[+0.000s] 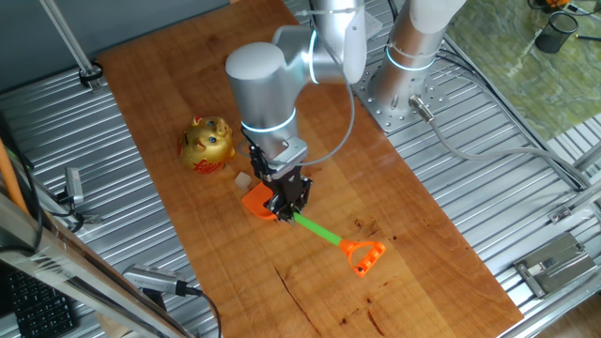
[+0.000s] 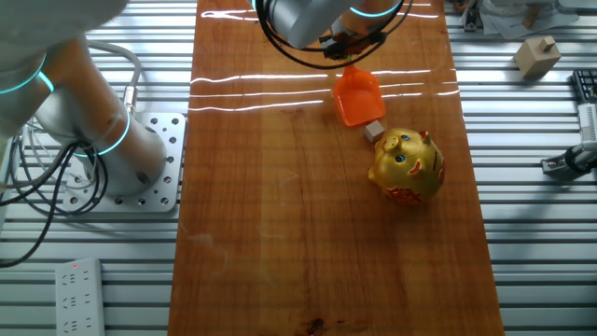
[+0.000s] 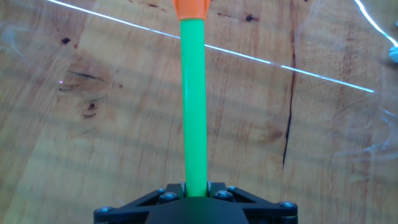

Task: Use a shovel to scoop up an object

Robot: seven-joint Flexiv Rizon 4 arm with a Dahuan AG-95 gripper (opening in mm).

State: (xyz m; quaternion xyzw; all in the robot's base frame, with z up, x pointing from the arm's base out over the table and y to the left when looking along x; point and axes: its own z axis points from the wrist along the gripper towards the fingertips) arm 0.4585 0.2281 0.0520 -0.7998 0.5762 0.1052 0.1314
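The gripper (image 1: 286,202) clamps its jaws on the shovel (image 1: 310,228) shaft near the blade, which points toward the object (image 2: 375,132) beside the pig figurine (image 2: 407,166), ready to scoop.

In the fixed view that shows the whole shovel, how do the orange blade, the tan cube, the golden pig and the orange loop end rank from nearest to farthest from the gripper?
1. Orange blade, just left of the gripper.
2. Tan cube, up-left.
3. Orange loop end to the lower right.
4. Golden pig to the upper left.
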